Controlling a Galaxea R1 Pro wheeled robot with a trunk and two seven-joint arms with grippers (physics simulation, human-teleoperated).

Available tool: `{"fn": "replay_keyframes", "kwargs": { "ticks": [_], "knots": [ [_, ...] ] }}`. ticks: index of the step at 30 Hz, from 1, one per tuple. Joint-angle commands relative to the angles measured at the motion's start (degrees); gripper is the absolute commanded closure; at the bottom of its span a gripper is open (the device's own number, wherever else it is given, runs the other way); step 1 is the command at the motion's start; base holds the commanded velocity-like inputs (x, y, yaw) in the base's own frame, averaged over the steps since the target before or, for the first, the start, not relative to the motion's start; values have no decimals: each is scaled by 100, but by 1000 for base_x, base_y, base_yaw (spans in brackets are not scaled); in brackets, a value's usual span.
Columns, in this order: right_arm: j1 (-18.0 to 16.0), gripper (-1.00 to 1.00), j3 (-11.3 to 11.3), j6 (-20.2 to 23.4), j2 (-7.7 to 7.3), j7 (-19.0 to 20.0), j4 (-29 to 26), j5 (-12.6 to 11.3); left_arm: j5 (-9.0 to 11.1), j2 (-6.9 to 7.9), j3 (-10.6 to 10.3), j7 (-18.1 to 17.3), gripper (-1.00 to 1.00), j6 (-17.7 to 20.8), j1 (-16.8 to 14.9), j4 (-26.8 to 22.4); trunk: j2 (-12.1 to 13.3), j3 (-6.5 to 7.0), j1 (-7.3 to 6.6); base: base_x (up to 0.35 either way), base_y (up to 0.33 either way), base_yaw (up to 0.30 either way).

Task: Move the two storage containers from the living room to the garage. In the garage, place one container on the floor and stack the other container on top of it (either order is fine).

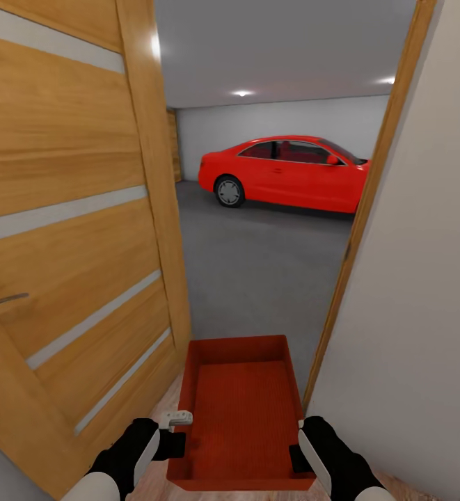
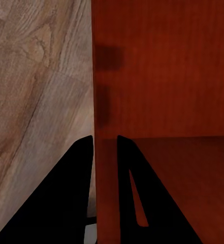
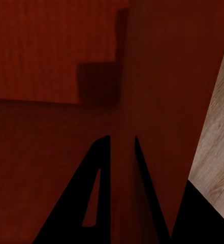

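Head view has the robot mid-carry, hauling one storage container (image 1: 240,410) through the doorway, just past the open wooden door (image 1: 69,229), with the garage's grey floor (image 1: 264,264) ahead. Left gripper (image 1: 176,433) and right gripper (image 1: 300,445) are each clamped over a side wall. Next I'd guess: roll in, set it down.

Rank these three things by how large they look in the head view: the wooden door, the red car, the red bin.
1. Wooden door, the largest; it is very near the camera.
2. Red bin, clearly larger in area than the red car, which comes third. The car stands far back and the bin is close.
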Motion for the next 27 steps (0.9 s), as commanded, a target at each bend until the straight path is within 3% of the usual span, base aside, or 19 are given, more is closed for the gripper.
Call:
{"fn": "replay_keyframes", "kwargs": {
  "ticks": [1,9,19,27],
  "knots": [
    [-7,100,11,-54,79,-22,-9,-376,90,-10,8,-18,100,39,3,-6,-4,-6,0,0,0,-220],
    [-7,100,10,-54,79,-22,-10,-376,94,-10,8,-18,100,39,3,-9,-4,-6,0,8,0,-86],
    [-7,100,10,-55,79,-22,-13,-376,88,-10,8,-18,100,39,3,-5,-4,-6,0,261,66,-2],
    [-7,100,10,-51,79,-22,-13,-376,86,-10,8,-16,100,39,3,-7,-4,-6,0,54,10,-46]
  ]
}}
